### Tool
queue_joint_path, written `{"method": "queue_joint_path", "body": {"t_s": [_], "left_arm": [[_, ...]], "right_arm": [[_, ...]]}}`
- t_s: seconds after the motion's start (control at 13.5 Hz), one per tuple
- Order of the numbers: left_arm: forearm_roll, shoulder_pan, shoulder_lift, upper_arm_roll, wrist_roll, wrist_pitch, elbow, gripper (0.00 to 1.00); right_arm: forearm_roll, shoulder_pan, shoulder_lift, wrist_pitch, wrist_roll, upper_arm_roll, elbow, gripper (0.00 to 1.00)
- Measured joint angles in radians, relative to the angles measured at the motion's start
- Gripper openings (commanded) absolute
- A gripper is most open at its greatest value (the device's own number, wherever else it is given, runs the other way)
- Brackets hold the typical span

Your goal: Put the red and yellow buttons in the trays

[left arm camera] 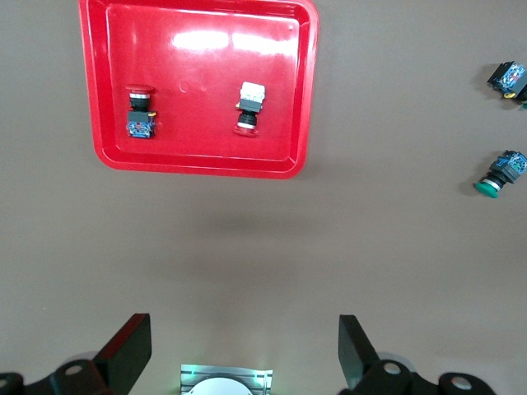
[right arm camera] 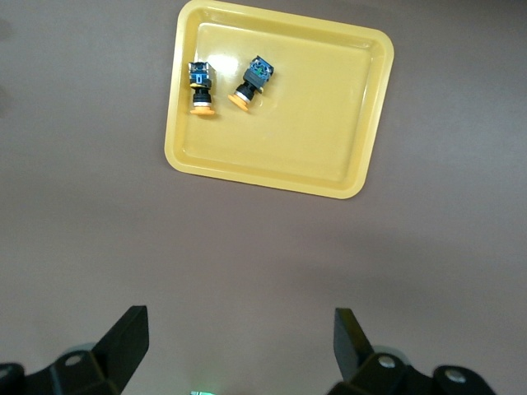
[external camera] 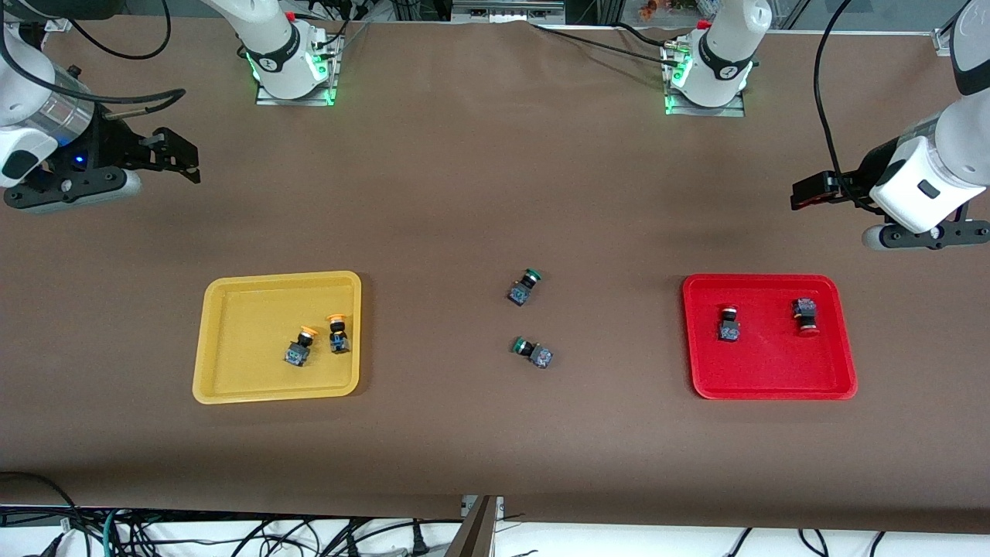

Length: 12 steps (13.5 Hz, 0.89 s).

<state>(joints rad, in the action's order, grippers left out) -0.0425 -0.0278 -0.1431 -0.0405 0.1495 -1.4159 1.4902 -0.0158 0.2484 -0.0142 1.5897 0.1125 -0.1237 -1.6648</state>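
Note:
Two yellow-capped buttons (external camera: 300, 346) (external camera: 338, 334) lie in the yellow tray (external camera: 247, 309), also in the right wrist view (right arm camera: 200, 86) (right arm camera: 251, 81). Two red-capped buttons (external camera: 728, 323) (external camera: 805, 316) lie in the red tray (external camera: 773, 371), also in the left wrist view (left arm camera: 140, 111) (left arm camera: 249, 107). My left gripper (external camera: 804, 193) is open and empty, up over bare table at the left arm's end. My right gripper (external camera: 182, 158) is open and empty, up over bare table at the right arm's end. Their fingers show wide apart in the wrist views (left arm camera: 245, 346) (right arm camera: 239, 341).
Two green-capped buttons (external camera: 524, 286) (external camera: 533, 352) lie on the brown table between the trays, and they show in the left wrist view (left arm camera: 502, 173) (left arm camera: 510, 78). The arm bases (external camera: 290, 62) (external camera: 708, 73) stand along the table's back edge.

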Motion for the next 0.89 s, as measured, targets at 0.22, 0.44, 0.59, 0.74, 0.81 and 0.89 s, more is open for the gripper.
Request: {"method": "queue_joint_path", "body": {"t_s": [0.22, 0.44, 0.59, 0.74, 0.81, 0.89], "left_arm": [[0.000, 0.000, 0.000, 0.000, 0.000, 0.000, 0.000, 1.00], [0.000, 0.000, 0.000, 0.000, 0.000, 0.000, 0.000, 1.00], [0.000, 0.000, 0.000, 0.000, 0.000, 0.000, 0.000, 1.00], [0.000, 0.000, 0.000, 0.000, 0.000, 0.000, 0.000, 1.00], [0.000, 0.000, 0.000, 0.000, 0.000, 0.000, 0.000, 1.00], [0.000, 0.000, 0.000, 0.000, 0.000, 0.000, 0.000, 1.00]], "right_arm": [[-0.034, 0.000, 0.001, 0.018, 0.007, 0.000, 0.004, 0.99], [-0.017, -0.028, 0.014, 0.028, 0.007, 0.000, 0.018, 0.99], [-0.005, -0.043, 0.018, 0.021, 0.007, 0.001, 0.018, 0.99], [-0.003, -0.053, 0.017, 0.012, 0.005, 0.007, 0.016, 0.99], [0.000, -0.064, 0.016, 0.009, 0.002, 0.018, 0.014, 0.99], [0.002, -0.075, 0.016, 0.004, -0.020, 0.034, 0.014, 0.99]]}}
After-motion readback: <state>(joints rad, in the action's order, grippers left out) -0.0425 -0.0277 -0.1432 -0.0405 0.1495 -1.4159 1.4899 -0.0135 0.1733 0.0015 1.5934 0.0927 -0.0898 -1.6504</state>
